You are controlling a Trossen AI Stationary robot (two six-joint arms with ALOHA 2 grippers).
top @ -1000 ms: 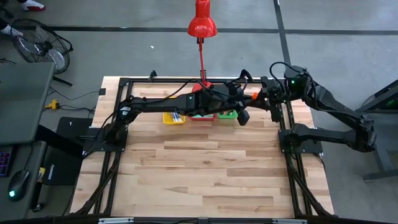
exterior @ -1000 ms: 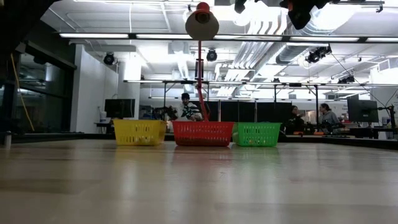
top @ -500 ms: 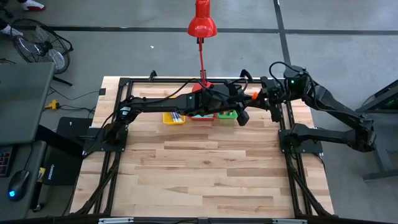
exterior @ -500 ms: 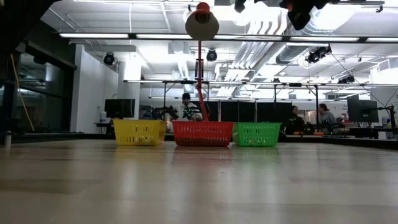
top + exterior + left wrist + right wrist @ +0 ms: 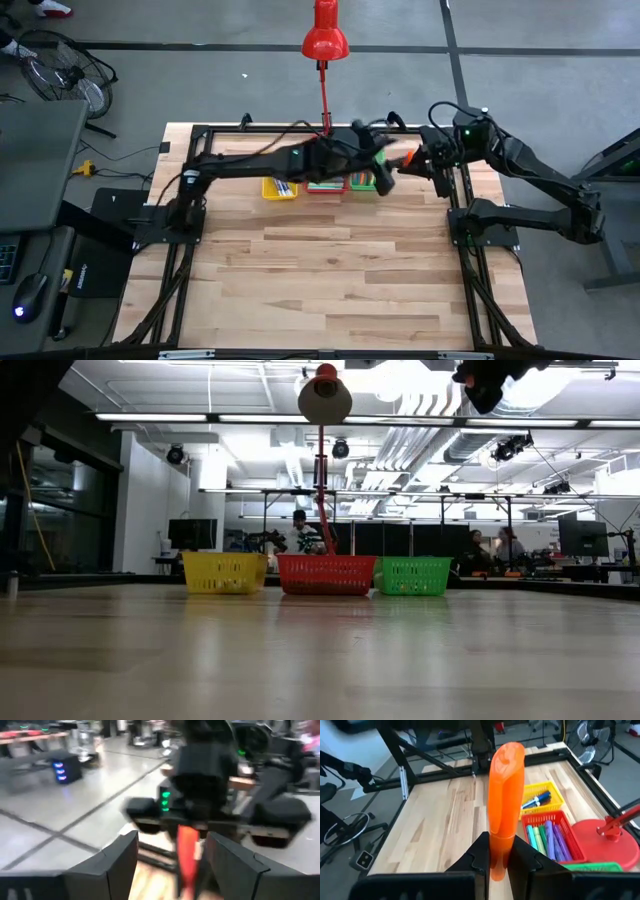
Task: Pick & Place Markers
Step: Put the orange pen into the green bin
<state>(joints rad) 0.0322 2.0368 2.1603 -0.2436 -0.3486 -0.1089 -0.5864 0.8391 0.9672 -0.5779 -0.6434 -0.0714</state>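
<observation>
The right end effector (image 5: 501, 855) was closed on a slim orange capped marker (image 5: 505, 800), which stood up between its two dark fingers, gripped at its lower end. In the high view this end effector (image 5: 424, 160) hung above the far edge of the wooden tabletop (image 5: 330, 280), close to the right side of the row of bins, with the orange marker (image 5: 407, 158) pointing toward the left arm.

The left end effector (image 5: 170, 865) had its fingers spread apart and held nothing; the orange marker (image 5: 187, 855) showed in the gap between them, farther off. In the high view the left end effector (image 5: 382, 178) was above the bins, blurred.

The small yellow plastic square bin (image 5: 540, 800) contained blue markers (image 5: 536, 801). The small red plastic square bin (image 5: 552, 837) beside it held green and purple markers (image 5: 546, 840). The small green plastic square bin (image 5: 414, 576) stood at the other side of the red one. A red desk lamp (image 5: 324, 40) rose behind the bins.
</observation>
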